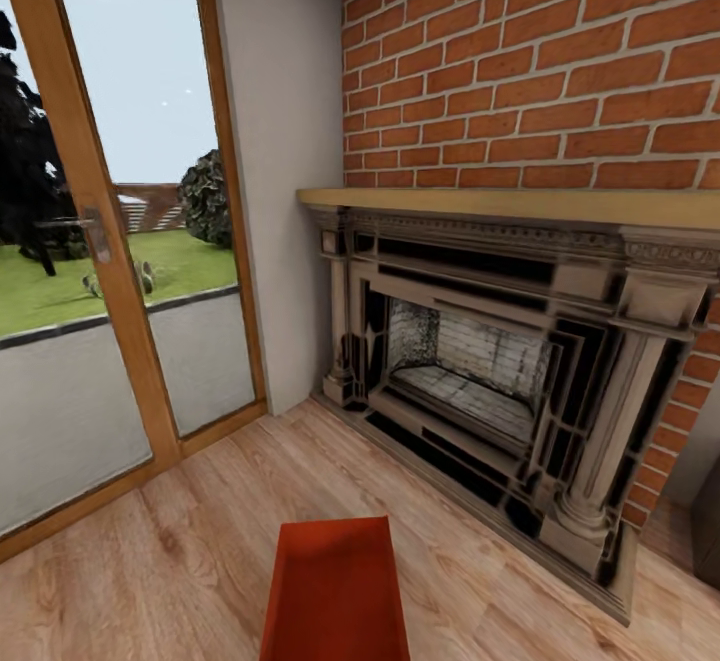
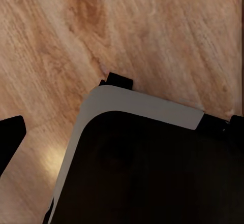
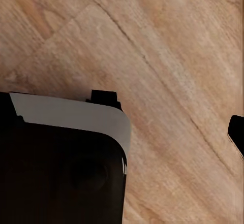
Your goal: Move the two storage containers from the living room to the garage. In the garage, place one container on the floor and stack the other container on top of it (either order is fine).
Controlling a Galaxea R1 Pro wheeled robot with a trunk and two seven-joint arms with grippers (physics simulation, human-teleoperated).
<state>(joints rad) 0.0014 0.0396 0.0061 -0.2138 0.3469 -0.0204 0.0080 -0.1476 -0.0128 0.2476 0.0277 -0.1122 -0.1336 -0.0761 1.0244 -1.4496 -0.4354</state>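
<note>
Wood plank floor, orange-red container pointing toward fireplace

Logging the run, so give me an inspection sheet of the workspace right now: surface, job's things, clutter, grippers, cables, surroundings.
Surface: light wood plank floor.
Job's things: one orange-red storage container low in the head view; second nothing seen.
Clutter: nothing seen.
Grippers: wrist views look down past the robot's base at planks; open or shut cannot be told.
Cables: nothing seen.
Surroundings: dark ornate fireplace in a brick wall; wood-framed glass door onto a lawn.
</note>
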